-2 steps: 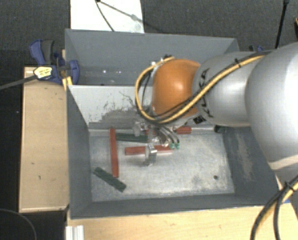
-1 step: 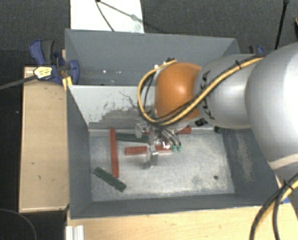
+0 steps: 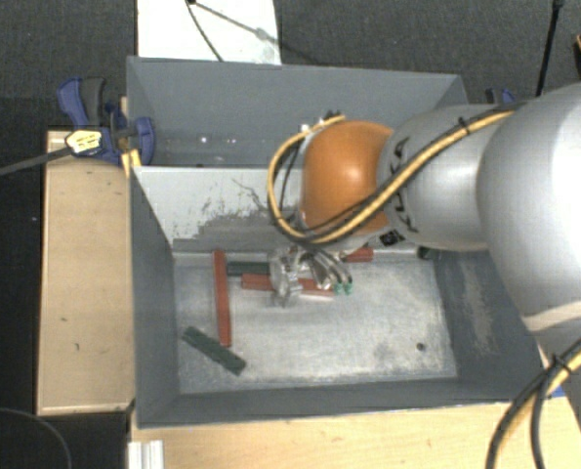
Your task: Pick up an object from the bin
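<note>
My gripper [image 3: 288, 283] is low over the bin floor near the back wall, in the middle. It sits over the middle of a short red-brown bar [image 3: 255, 281] that lies crosswise. Whether it touches the bar I cannot tell. A dark grey strip [image 3: 247, 267] lies just behind that bar. A longer red-brown stick [image 3: 222, 299] runs front to back at the left of them. A small green piece [image 3: 344, 286] shows just right of the gripper.
A dark green flat strip [image 3: 213, 350] lies slanted at the front left. Another red-brown piece [image 3: 360, 255] peeks out by the back wall under the arm. The arm and its orange cover hide the back right of the bin.
</note>
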You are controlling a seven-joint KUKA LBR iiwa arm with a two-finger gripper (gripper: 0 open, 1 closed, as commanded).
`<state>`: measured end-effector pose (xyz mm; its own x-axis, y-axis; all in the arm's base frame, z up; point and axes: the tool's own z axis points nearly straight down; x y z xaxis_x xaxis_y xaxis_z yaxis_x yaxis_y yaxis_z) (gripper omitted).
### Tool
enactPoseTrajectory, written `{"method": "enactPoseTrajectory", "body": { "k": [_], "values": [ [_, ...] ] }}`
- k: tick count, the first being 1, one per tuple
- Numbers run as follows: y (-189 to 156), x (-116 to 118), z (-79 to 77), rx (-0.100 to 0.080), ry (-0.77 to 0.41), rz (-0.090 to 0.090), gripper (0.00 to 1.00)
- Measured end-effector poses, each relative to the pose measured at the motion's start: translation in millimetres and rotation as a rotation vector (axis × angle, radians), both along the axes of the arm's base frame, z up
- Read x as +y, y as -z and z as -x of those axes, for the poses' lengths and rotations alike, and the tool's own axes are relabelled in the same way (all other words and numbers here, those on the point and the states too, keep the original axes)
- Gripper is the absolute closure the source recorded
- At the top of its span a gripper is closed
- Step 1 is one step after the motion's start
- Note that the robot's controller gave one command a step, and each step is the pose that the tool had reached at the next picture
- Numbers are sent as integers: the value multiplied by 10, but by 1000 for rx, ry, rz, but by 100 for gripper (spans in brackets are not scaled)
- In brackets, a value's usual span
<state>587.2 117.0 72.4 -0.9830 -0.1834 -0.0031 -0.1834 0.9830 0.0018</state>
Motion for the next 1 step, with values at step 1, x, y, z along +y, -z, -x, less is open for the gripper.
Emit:
{"method": "enactPoseTrajectory", "body": {
  "k": [1],
  "values": [
    [14, -6, 9, 3, 3, 1, 0]
  ]
}}
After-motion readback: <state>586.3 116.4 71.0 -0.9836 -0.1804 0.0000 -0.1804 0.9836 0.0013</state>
